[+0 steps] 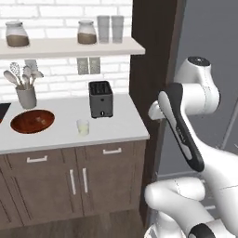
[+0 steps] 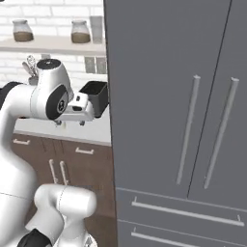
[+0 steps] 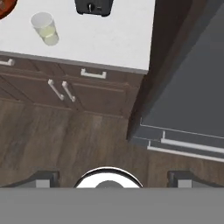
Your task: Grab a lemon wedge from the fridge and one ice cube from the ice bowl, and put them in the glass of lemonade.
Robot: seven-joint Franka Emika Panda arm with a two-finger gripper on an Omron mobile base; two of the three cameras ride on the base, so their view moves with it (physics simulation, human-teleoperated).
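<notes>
The arm [image 1: 186, 130] rose from the lower right of the left base view, folded at the elbow, its hand turned down between counter edge and fridge [image 2: 173, 96]. In the hand view the gripper [image 3: 113, 177] stood wide open and empty, its finger tips [image 3: 43, 178] far apart at the bottom, above the wood floor [image 3: 65, 140]. The glass of lemonade [image 1: 82, 127] sat at centre left on the counter [image 1: 116, 128], the ice bowl [image 1: 32, 121] further left. The fridge doors were closed.
</notes>
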